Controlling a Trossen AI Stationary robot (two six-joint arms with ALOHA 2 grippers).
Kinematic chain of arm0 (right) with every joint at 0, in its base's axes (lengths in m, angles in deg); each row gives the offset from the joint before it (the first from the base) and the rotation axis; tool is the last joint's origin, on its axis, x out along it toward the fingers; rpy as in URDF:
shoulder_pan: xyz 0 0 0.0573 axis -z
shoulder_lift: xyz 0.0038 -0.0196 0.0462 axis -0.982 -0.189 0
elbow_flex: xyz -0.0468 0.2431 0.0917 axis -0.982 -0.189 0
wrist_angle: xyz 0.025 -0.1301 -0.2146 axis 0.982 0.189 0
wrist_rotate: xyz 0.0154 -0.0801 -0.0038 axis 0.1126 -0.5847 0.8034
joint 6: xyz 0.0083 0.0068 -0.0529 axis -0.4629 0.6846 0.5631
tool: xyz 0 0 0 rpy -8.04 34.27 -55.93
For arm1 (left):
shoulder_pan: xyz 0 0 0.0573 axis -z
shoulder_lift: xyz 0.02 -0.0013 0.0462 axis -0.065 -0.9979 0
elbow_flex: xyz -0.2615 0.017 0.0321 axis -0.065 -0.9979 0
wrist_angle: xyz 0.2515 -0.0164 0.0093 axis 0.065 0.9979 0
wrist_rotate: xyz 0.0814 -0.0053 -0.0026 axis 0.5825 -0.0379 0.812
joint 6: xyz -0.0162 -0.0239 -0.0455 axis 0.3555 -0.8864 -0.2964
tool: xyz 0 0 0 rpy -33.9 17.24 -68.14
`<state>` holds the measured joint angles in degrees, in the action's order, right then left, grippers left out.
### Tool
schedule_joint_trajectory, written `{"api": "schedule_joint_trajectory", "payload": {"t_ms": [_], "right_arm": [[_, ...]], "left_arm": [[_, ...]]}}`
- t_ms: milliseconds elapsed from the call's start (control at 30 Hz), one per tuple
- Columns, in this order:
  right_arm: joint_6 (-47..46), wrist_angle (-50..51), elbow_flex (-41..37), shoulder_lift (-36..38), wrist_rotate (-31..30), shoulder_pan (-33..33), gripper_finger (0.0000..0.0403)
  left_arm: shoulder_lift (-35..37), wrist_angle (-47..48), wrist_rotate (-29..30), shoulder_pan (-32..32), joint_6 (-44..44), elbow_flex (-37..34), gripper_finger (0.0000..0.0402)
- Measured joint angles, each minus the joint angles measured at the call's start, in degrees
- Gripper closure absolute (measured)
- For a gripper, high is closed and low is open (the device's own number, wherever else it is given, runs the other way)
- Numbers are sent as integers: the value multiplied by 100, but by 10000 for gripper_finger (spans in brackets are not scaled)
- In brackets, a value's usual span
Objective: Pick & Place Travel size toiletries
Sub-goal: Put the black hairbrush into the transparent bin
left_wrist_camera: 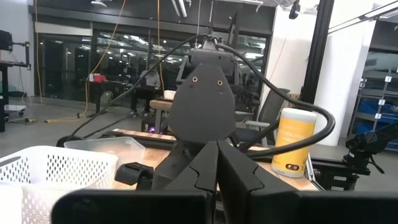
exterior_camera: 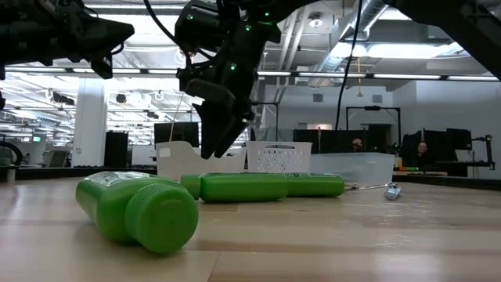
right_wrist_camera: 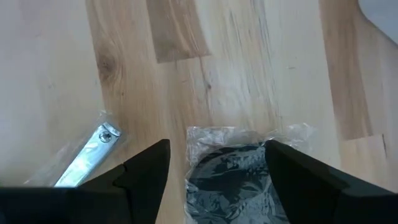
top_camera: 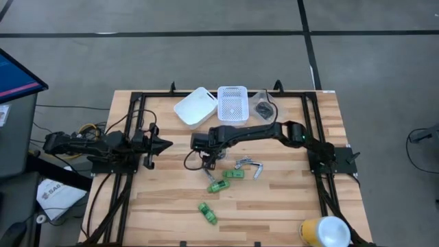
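A flat black pot in a clear wrapper [right_wrist_camera: 231, 176] lies on the wooden table. My right gripper [right_wrist_camera: 217, 146] is open above it, pointing down, with one finger on each side of the pot. It also shows in the high view [top_camera: 208, 162], left of the table's middle. A slim silvery metal piece [right_wrist_camera: 87, 158] lies beside the pot; silvery metal pieces [top_camera: 250, 165] show right of the gripper. Three green bottles [top_camera: 218, 185] [top_camera: 233, 174] [top_camera: 208, 213] lie on their sides nearer the front edge. My left gripper [top_camera: 163, 145] is shut and empty at the table's left, above the table.
Two white bins [top_camera: 195, 106] [top_camera: 232, 103] and a clear tub [top_camera: 263, 108] holding a black pot stand at the far edge. A yellow-and-white canister [top_camera: 326, 232] stands at the front right corner. Black frame rails [top_camera: 134, 137] run along both sides.
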<state>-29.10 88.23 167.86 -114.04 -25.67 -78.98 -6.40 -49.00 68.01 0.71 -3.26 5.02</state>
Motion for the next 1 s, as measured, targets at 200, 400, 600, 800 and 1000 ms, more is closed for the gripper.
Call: {"api": "schedule_joint_trajectory", "payload": {"t_ms": [200,400,600,800,1000], "right_arm": [[-2,-67,0,0,-67,55,95],[39,55,0,0,-80,122,54],[42,44,-2,0,-92,120,55],[190,19,7,-178,-282,174,64],[204,336,-12,-371,-255,203,64]], "left_arm": [[0,0,1,0,0,0,400],[0,0,1,1,0,1,400],[0,-2,-1,0,0,-1,400],[15,3,-1,1,0,-1,400],[28,-15,0,-1,-1,0,400]]}}
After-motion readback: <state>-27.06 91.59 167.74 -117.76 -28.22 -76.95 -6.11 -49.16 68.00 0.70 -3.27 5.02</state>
